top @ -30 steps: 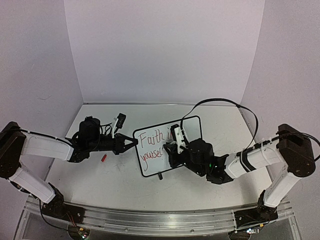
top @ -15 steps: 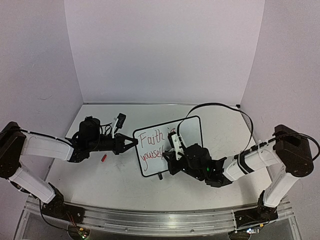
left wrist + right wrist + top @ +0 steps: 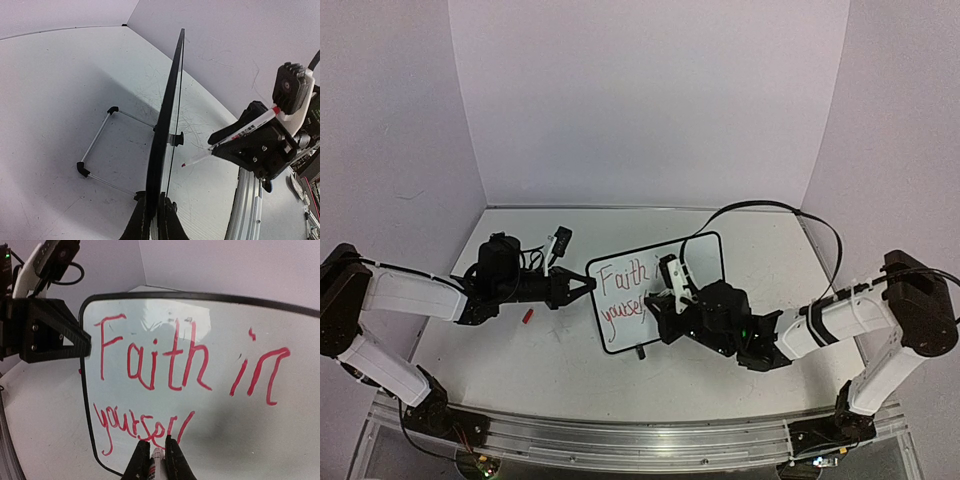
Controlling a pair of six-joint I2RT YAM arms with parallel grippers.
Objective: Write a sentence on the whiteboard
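Whiteboard (image 3: 625, 298) clamped by left gripper (image 3: 583, 286), right gripper (image 3: 156, 461) holding marker (image 3: 240, 134) (red script)

Robot lab test cell here: plain pale lilac panel walls (image 3: 650, 100) close off the back and both sides, a scratched grey tabletop (image 3: 560, 360) fills the middle, and along the bottom edge a silver aluminium rail (image 3: 620, 440) anchors the white-and-black left robot arm (image 3: 405, 292) and right robot arm (image 3: 845, 318), with a loose black cable (image 3: 770, 205) looping right of centre

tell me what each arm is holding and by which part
Left tool clamps the whiteboard by its side frame edge; right tool pinches a red marker by its barrel, tip toward the board.
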